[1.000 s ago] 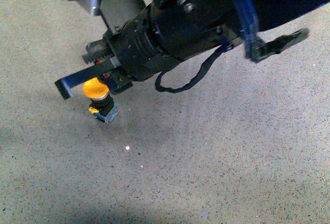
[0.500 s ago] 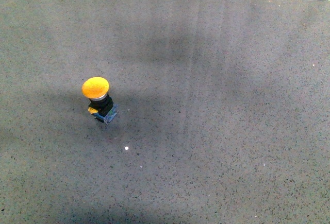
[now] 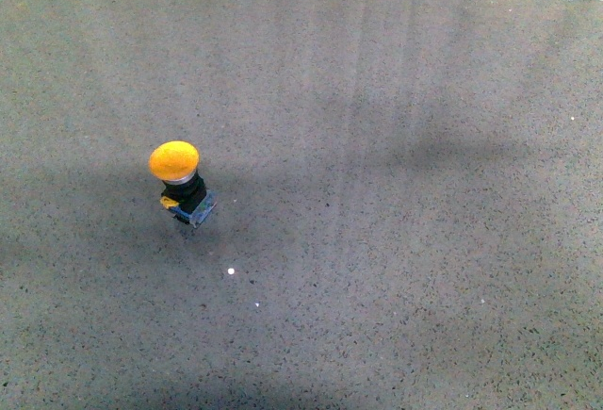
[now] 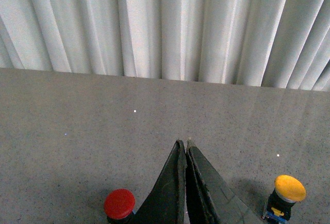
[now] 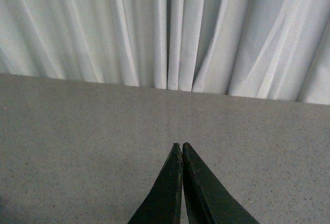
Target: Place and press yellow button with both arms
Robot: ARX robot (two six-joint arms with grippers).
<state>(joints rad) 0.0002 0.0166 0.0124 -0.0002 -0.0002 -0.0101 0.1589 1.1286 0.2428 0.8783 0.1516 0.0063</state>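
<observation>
Front view: yellow button (image 3: 179, 182) upright, domed cap, blue-yellow base

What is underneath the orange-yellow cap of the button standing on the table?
Under the cap of the yellow button come a silver collar, a black body and a blue-yellow base block standing on the grey table. The block's underside is covered.

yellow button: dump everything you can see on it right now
The yellow button has a round orange-yellow domed cap, smooth like plastic, over a silver collar, a black body and a blue-yellow base block. It stands upright and free on the grey speckled table, cap up, left of centre in the front view. Only the table touches it.
</observation>
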